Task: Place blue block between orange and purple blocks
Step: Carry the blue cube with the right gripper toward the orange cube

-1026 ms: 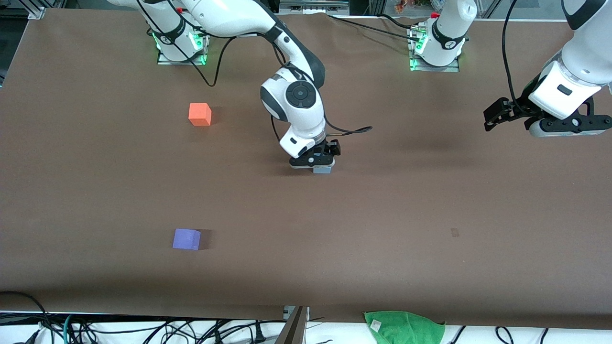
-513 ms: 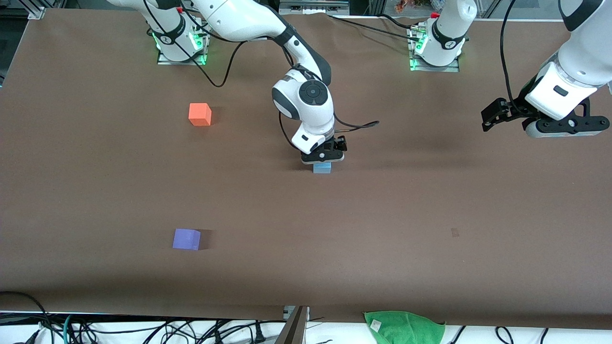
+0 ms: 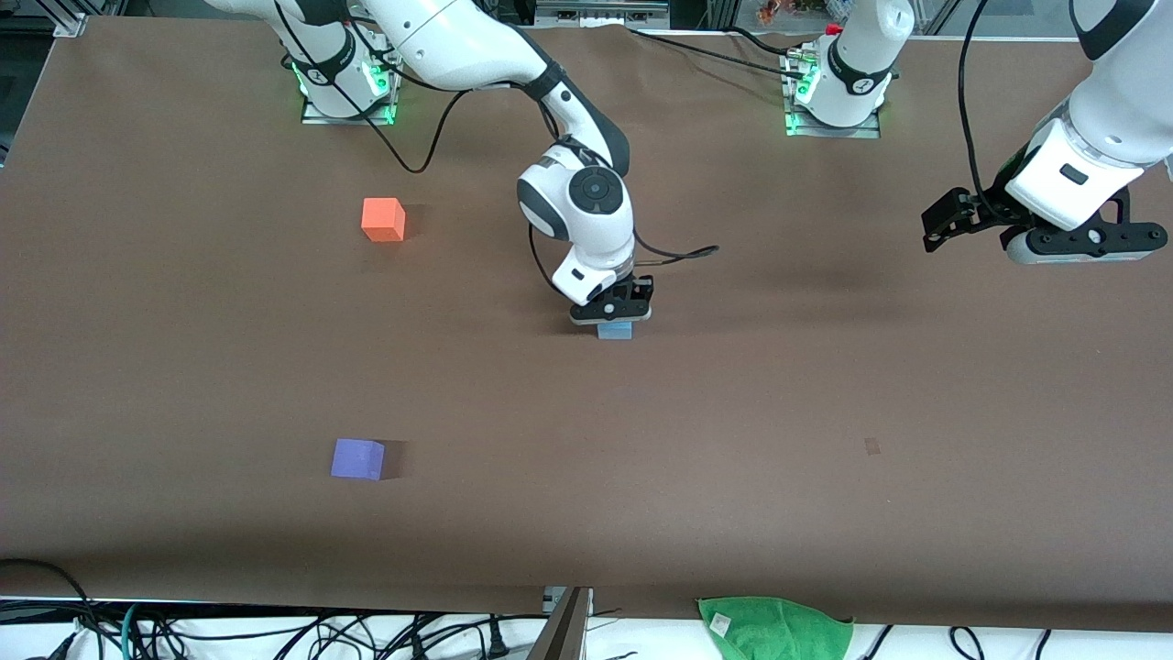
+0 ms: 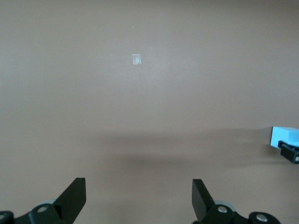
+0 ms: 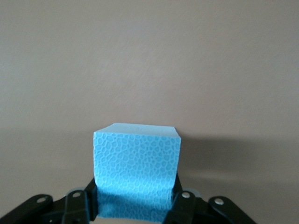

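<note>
Toward the right arm's end of the table sit the orange block [image 3: 382, 220] and, nearer the front camera, the purple block [image 3: 357, 459], well apart. Mid-table, the right gripper [image 3: 612, 316] is clamped on the blue block [image 3: 615, 331], which rests on the brown table [image 3: 733, 412]. At the left arm's end, the left gripper [image 3: 947, 223] waits in the air, fingers [image 4: 72, 198] spread wide, holding nothing.

Your right gripper [image 3: 612, 318] is down low, fingers [image 5: 180, 205] clamped; your left gripper [image 3: 948, 220] waits raised, fingers [image 4: 74, 198] spread wide.
</note>
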Available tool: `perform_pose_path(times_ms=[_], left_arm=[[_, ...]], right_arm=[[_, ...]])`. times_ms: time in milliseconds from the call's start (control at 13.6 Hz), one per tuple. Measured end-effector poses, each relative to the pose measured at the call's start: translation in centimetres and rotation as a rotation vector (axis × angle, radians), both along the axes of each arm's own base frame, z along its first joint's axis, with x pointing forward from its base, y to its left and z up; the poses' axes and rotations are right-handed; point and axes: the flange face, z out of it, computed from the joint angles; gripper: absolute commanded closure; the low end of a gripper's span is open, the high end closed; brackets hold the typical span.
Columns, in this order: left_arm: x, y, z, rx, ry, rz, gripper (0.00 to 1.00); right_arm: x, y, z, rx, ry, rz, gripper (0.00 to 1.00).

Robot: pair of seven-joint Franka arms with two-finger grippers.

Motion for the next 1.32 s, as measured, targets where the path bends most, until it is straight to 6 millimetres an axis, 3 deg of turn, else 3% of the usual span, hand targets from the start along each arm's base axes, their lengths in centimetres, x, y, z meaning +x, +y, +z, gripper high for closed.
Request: perform_pose_path(times_ms=[147, 293, 366, 513, 660, 806, 953, 1099, 1319], left_arm=[[0.0, 0.0, 0.0, 0.001, 0.003, 0.001, 0.0], [-0.1, -0.2, -0.1, 0.003, 0.007, -0.002, 0.0], [-0.1, -0.3, -0.1, 0.003, 0.007, -0.004, 0.0], [-0.2, -0.6, -0.1, 0.004, 0.007, -0.009, 0.0], [-0.2, -0.5, -0.1, 0.004, 0.009, -0.009, 0.0], [-0.2, -0.5, -0.2, 0.004, 0.013, -0.009, 0.0], [-0.2, -0.5, -0.2, 0.005, 0.017, -0.008, 0.0], [-0.3, -0.4, -0.3, 0.005, 0.019, -0.006, 0.0], [-0.3, -0.3, -0.3, 0.006, 0.022, -0.004, 0.0]], right_arm=[[2.9, -2.6, 0.9, -0.013, 0.008, -0.052, 0.91], [6.4, -7.0, 3.4, -0.059, 0.049, -0.086, 0.91], [8.4, -10.2, 5.0, -0.078, 0.07, -0.089, 0.91], [11.8, -18.2, 7.5, -0.092, 0.108, -0.078, 0.91], [12.8, -27.1, 8.0, -0.105, 0.152, -0.05, 0.91], [11.6, -34.8, 7.1, -0.101, 0.18, -0.026, 0.91], [8.6, -40.0, 5.1, -0.095, 0.176, -0.005, 0.91], [5.6, -42.4, 3.1, -0.097, 0.196, 0.005, 0.91], [3.3, -42.8, 1.9, -0.089, 0.197, 0.004, 0.91]])
